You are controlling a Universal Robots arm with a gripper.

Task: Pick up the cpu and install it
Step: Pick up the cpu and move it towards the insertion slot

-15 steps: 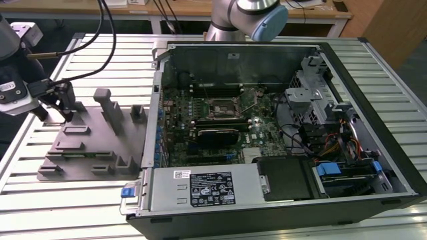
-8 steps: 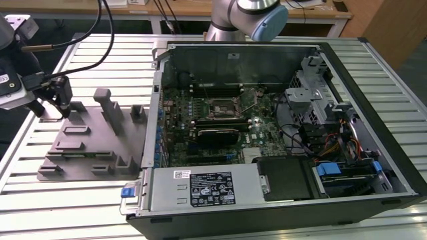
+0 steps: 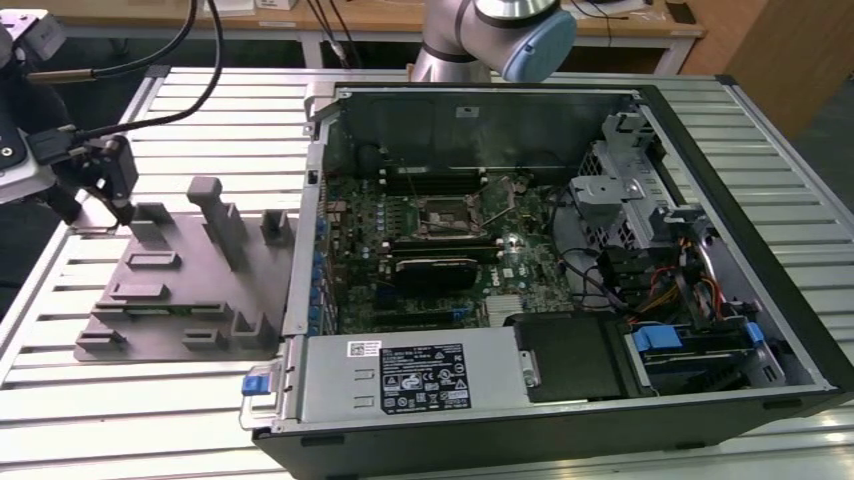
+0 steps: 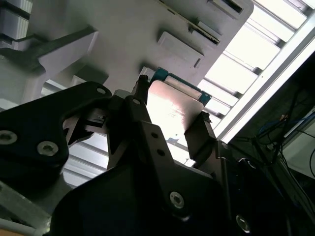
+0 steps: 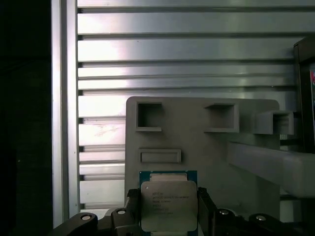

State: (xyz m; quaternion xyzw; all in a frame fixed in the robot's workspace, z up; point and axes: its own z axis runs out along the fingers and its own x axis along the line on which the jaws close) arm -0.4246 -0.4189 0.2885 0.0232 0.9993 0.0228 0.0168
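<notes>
Pincer (image 5: 168, 200) grips the cpu (image 5: 169, 209) by two opposite edges, jaws narrowed onto it, at the grey fixture (image 5: 206, 147) on the worktop (image 5: 172, 49). Holding it level and squarely centred seems key, with the case (image 3: 481, 125) well apart.

Seen in the first wrist view: a small flat square cpu chip (image 5: 169, 205), with a silver-grey metal top plate that is slightly glossy, rounded at the corners and faintly printed. A thin blue-green board rim peeks out along the far edge and both sides. Lies flat, top plate facing the camera, square to the black claw (image 5: 169, 209). Flanked by two black fingers (image 5: 203, 206), one pressed against each opposite side. In the second wrist view, shows as a bright, glaring plate (image 4: 172, 110). Sits over a pale grey plastic fixture plate (image 5: 197, 147), near its edge; raised, not resting.
</notes>
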